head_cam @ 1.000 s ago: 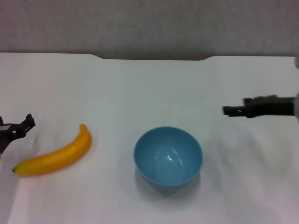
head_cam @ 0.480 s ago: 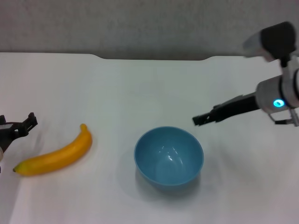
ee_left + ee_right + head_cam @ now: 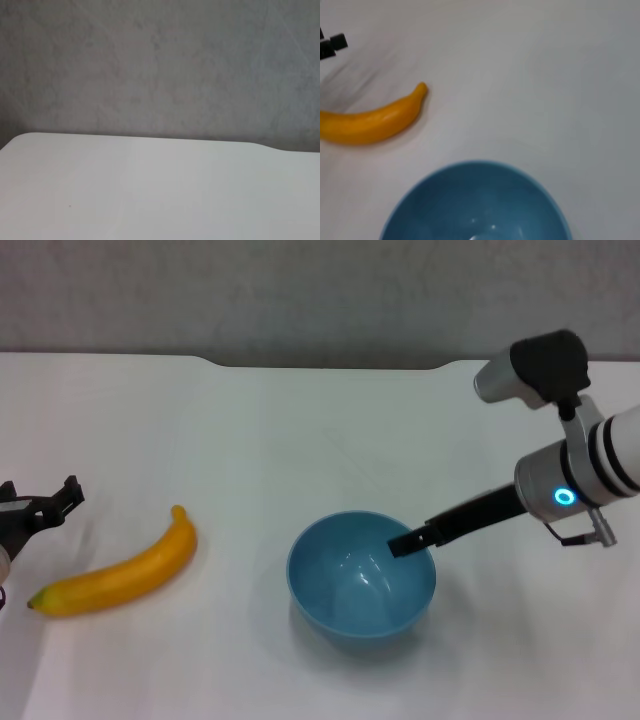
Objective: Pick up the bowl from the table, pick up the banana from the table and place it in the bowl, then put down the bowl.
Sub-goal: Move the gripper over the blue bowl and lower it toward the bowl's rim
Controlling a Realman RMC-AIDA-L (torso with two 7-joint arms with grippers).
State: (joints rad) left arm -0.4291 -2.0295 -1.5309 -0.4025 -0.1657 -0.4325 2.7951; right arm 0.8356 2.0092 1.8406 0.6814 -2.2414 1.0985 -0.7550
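**My right gripper over the bowl's rim**

The bowl point(image 3: 361, 576) is light blue, round and deep, with a glossy inside and a smooth rim. It stands upright on the table point(image 3: 300, 430), a little to my right of the middle. The banana point(image 3: 118, 572) is yellow-orange and curved, and it lies flat on the table to my left of the bowl, apart from it. I count one bowl and one banana.

My right gripper point(image 3: 400, 544) reaches over the right part of the bowl's rim; if its fingers are spread or closed, I cannot tell. My left gripper point(image 3: 48, 508) is near the table's left edge, just beside the banana, with fingers spread and empty.

The table is plain white, with a notch in the far edge. Behind it is a grey wall point(image 3: 160, 65).
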